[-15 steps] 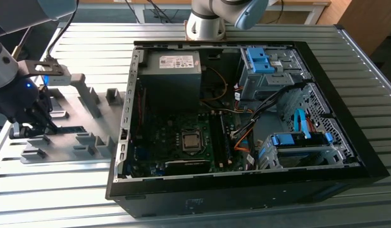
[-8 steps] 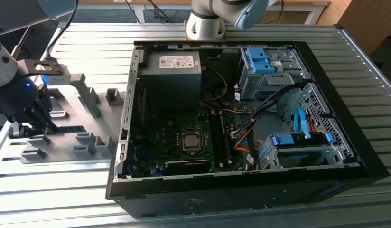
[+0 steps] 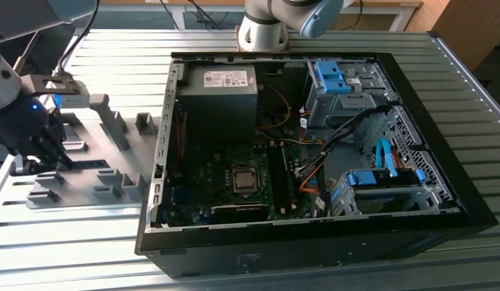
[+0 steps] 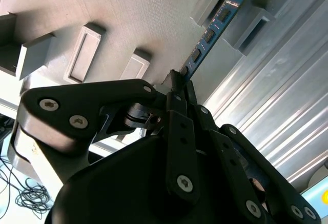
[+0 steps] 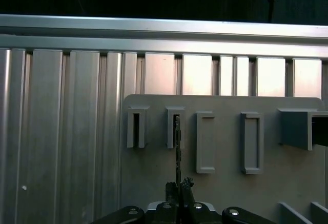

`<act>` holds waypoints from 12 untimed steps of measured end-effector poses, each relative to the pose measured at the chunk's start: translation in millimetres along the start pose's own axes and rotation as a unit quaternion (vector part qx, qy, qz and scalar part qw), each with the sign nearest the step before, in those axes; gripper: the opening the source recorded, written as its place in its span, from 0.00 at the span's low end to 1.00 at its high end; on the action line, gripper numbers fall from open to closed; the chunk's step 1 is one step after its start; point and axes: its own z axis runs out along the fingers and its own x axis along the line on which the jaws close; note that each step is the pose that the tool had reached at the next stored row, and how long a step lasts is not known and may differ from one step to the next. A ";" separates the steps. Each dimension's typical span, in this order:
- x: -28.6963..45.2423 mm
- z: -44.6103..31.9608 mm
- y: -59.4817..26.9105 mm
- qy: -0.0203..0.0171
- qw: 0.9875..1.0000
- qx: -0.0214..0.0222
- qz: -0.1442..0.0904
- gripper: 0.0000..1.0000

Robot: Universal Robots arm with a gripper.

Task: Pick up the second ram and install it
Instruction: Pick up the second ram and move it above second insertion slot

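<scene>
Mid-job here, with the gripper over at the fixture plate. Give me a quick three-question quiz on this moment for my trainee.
1. True or false: the gripper hangs open, apart from the second ram.
2. The ram's far end is above: A) the grey fixture blocks; B) the power supply; C) a drive bay.
3. Fill in: in the exterior view, the gripper is on the ___ side of the computer case.
Key: 1 false, it is shut on the ram; 2 A; 3 left (the exterior view's left).

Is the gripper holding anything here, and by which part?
Yes: the gripper is shut on the second ram, pinching its near end; the far end is above the grey fixture blocks.
</scene>
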 end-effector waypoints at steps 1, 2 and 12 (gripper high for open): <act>0.0 -0.3 0.0 0.000 1.000 0.000 0.000 0.14; 0.0 -0.6 0.0 0.000 1.000 0.000 0.000 0.14; -0.1 -3.5 0.0 0.000 1.000 0.000 0.000 0.14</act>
